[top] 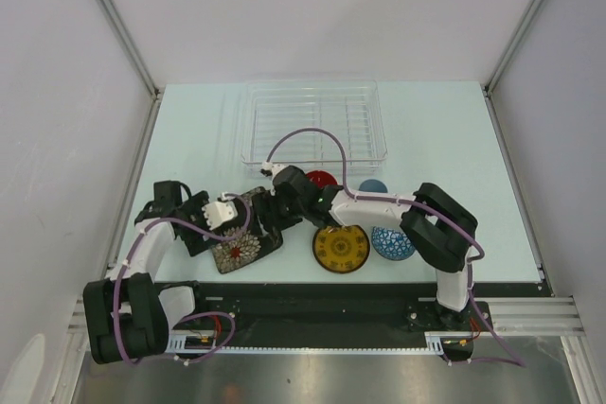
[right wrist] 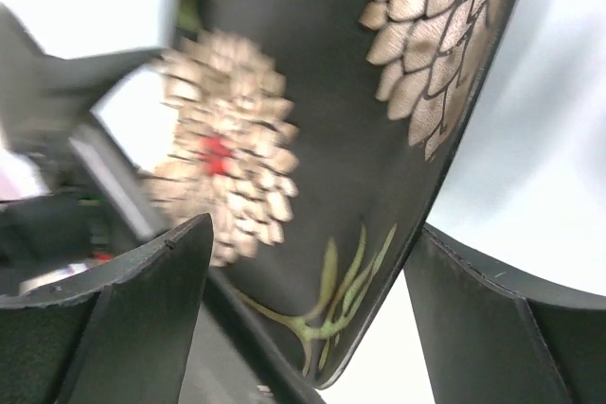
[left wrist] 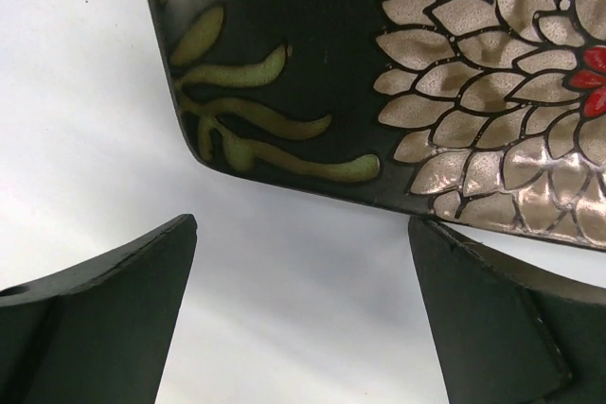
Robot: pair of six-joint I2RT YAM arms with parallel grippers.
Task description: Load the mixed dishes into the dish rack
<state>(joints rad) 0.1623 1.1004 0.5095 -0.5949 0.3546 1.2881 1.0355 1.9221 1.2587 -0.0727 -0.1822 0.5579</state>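
Observation:
The black square floral plate [top: 248,245] lies near the front left of the table. My left gripper [top: 220,231] is at its left side, open, with the plate's edge [left wrist: 331,44] just beyond the fingertips [left wrist: 445,253]. My right gripper [top: 272,219] reaches in from the right. Its jaws stand wide around a corner of the plate [right wrist: 341,92], which looks tilted, with a gap showing at the right finger [right wrist: 473,309]. The red mug [top: 322,180], light-blue cup [top: 373,186], yellow saucer [top: 341,248] and blue-white bowl [top: 392,242] sit to the right. The clear dish rack [top: 312,120] stands behind, with nothing in it.
White walls close in the table on the left, right and back. The two arm bases stand on a black rail [top: 312,305] along the near edge. A purple cable [top: 312,134] loops over the front of the rack.

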